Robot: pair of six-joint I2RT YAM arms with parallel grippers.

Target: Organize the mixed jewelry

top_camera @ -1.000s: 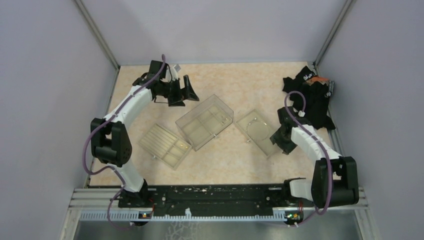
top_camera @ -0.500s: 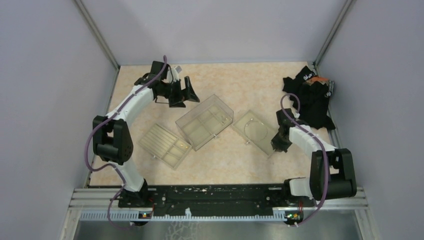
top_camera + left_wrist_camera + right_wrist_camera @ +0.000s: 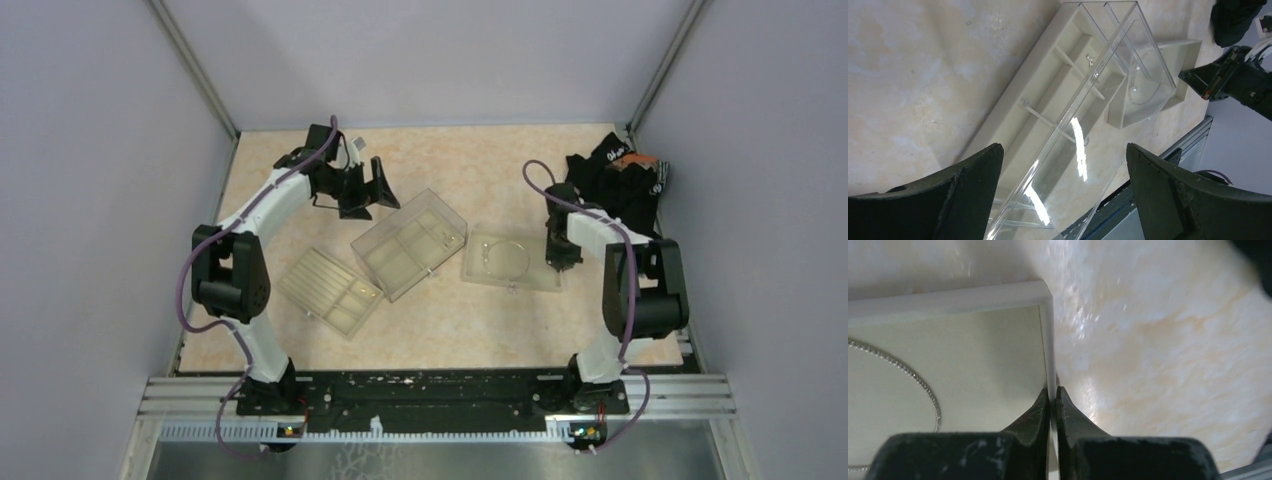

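One clear-lidded beige compartment box (image 3: 410, 243) centres the marbled tabletop (image 3: 480, 165). Right of it, the right gripper (image 3: 1052, 390) is pinched narrow on the wall of the shallow beige plastic tray (image 3: 948, 295) carrying the thin silvery loop (image 3: 913, 376). Advise a slow, level drag. Farther right, the black cloth heap (image 3: 620, 190) crowds that arm. Beyond the box's left end, the left gripper (image 3: 1064, 147) hangs wide, empty. A few tiny pale pieces lie inside the box.

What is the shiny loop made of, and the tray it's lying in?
The loop looks like silvery metal: tiny glinting beads or links in a chain. The tray looks like beige plastic, smooth and matte, with thin moulded walls.
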